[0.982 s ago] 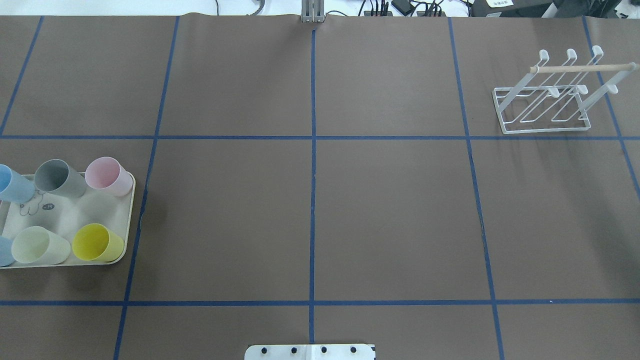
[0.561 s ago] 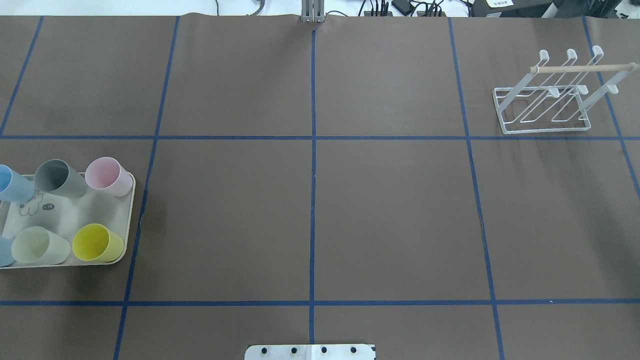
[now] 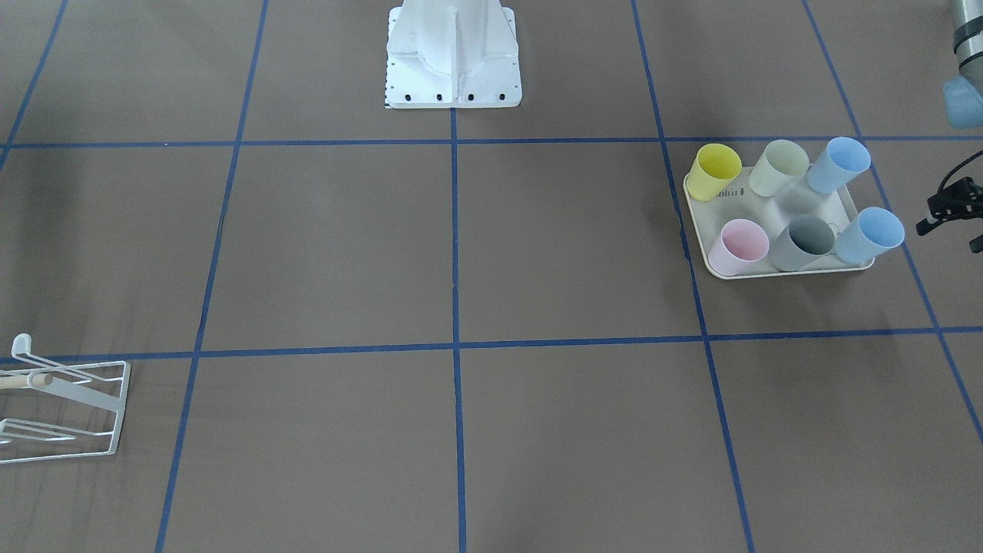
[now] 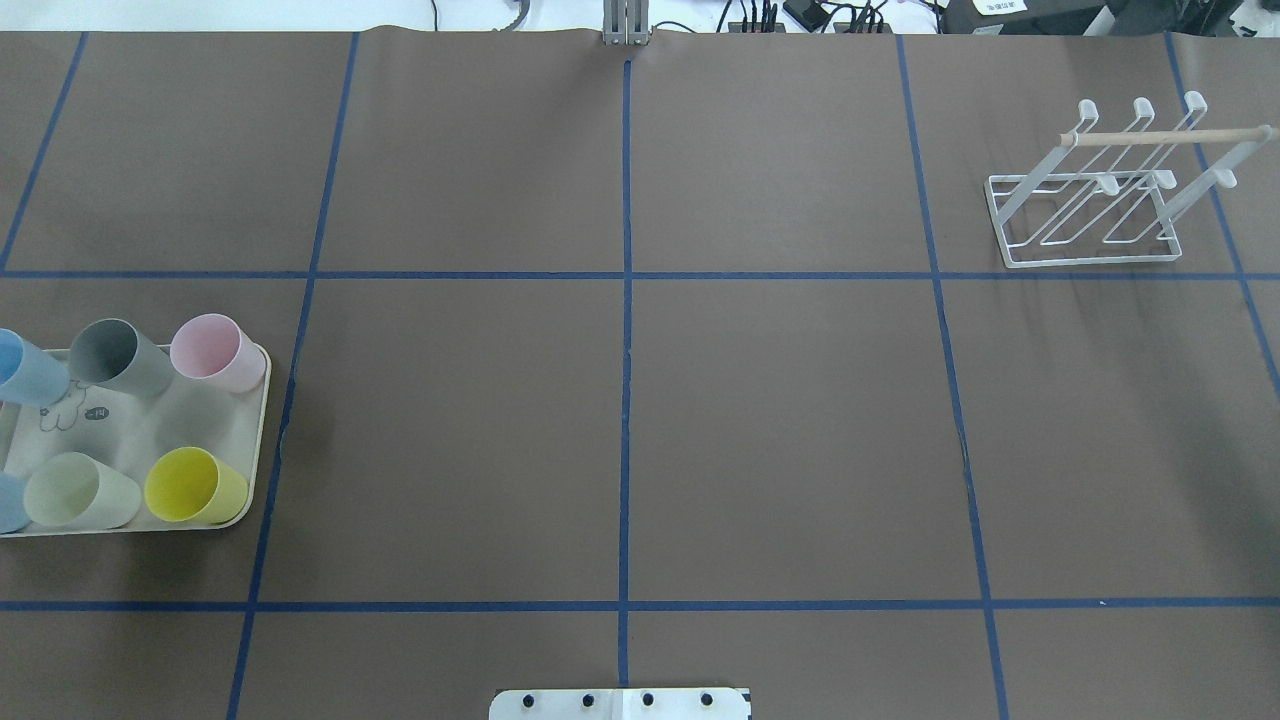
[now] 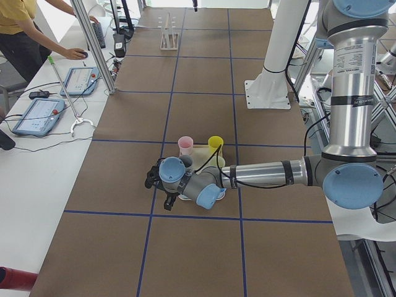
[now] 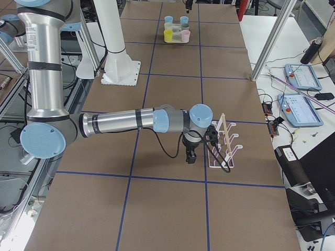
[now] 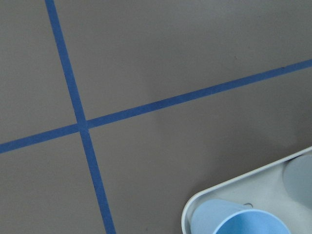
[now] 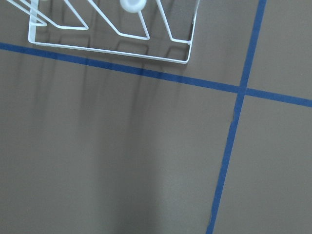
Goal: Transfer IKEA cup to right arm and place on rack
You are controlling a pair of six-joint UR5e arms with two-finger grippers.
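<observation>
Across the whole workspace lies the table (image 4: 780, 430), covered in brown and ruled into large squares by blue tape lines (image 4: 625, 400). The left arm (image 5: 266, 173) reaches out low and level over the robot's left end of it. The right arm (image 6: 115, 121) stretches the same way over the opposite end. Between them stands the white pedestal (image 3: 453, 54), bolted down at the robot's edge.

A cream tray (image 4: 140, 425) rests flat on the left end and carries all six IKEA cups, upright with their mouths up. The yellow cup (image 4: 195, 485), the pale green cup (image 4: 80, 490) and one blue cup (image 4: 8, 503) form the row nearer the robot. The pink cup (image 4: 215, 352), the grey cup (image 4: 120, 357) and the other blue cup (image 4: 28, 368) form the farther row.

The rack (image 4: 1105, 185) sits well apart from them at the far right corner, bare, its wooden dowel (image 4: 1160, 136) lying across the slanted prongs.

The left gripper (image 5: 167, 198) hangs at the tray's outer end beside the blue cups, touching none. Its jaws are parted.

The right gripper (image 6: 191, 157) hangs just beside the rack, on the side toward the tray, and its jaws are parted too.
</observation>
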